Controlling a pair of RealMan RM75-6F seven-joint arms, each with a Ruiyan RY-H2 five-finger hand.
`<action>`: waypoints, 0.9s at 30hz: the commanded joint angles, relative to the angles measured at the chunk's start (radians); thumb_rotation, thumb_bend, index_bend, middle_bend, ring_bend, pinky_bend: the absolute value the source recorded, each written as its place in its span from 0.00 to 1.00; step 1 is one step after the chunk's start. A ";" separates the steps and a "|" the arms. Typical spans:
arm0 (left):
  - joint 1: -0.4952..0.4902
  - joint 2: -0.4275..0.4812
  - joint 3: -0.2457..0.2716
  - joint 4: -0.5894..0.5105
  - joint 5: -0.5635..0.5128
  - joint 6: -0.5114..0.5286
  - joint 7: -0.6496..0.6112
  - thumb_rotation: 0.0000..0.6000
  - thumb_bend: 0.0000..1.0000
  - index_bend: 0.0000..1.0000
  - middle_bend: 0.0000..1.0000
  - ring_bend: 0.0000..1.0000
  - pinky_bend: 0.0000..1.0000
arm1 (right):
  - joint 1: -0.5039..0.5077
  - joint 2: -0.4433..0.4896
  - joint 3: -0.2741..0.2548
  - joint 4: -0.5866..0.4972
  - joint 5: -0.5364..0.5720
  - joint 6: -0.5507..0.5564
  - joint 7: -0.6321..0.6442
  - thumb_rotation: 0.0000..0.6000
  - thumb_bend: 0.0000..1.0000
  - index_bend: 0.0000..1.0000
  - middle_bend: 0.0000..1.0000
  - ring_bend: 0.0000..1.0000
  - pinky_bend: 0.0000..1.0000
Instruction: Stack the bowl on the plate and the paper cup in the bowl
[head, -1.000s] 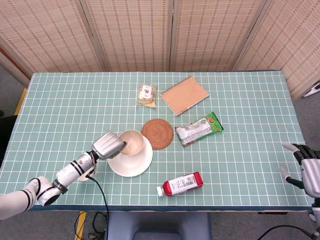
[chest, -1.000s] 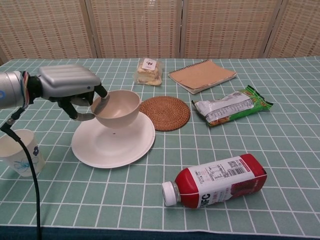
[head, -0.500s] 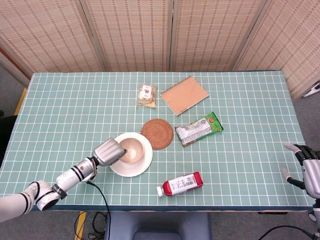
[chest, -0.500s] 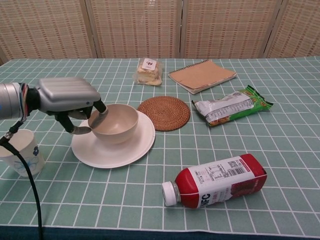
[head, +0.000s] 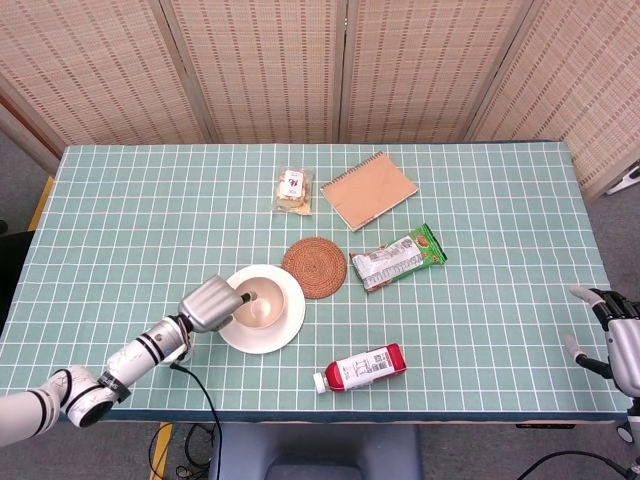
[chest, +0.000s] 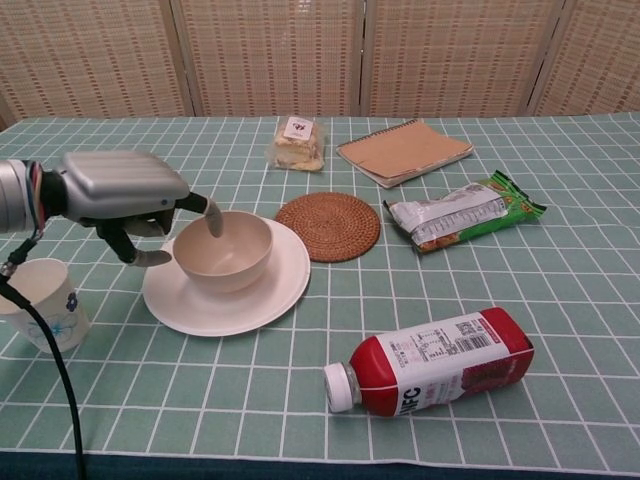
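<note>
Since the earlier frame the left hand has let go of the cream ceramic bowl, fingers now spread beside its left rim. The bowl sits upright, mouth up, on the white round plate. The white paper cup stands near-left of the plate; a woven coaster touches its far-right edge. The right hand rests open at the table's right edge.

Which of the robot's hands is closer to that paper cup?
The left hand. It hovers just beside the paper cup, at the bowl's rim. The right hand sits far off at the table's opposite edge.
</note>
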 joint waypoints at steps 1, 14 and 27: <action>0.012 0.024 -0.001 -0.022 -0.010 0.009 0.006 1.00 0.36 0.22 0.87 0.82 0.98 | 0.000 0.000 0.000 0.000 0.000 0.000 0.001 1.00 0.28 0.23 0.27 0.20 0.28; 0.080 0.175 -0.001 -0.164 -0.085 0.045 0.027 1.00 0.23 0.15 0.39 0.38 0.61 | 0.004 -0.003 0.003 0.000 0.000 -0.005 -0.002 1.00 0.28 0.23 0.27 0.20 0.28; 0.137 0.259 0.065 -0.214 0.090 0.125 -0.082 0.99 0.20 0.11 0.16 0.19 0.40 | 0.012 -0.008 0.004 0.007 -0.002 -0.014 0.005 1.00 0.28 0.23 0.27 0.20 0.28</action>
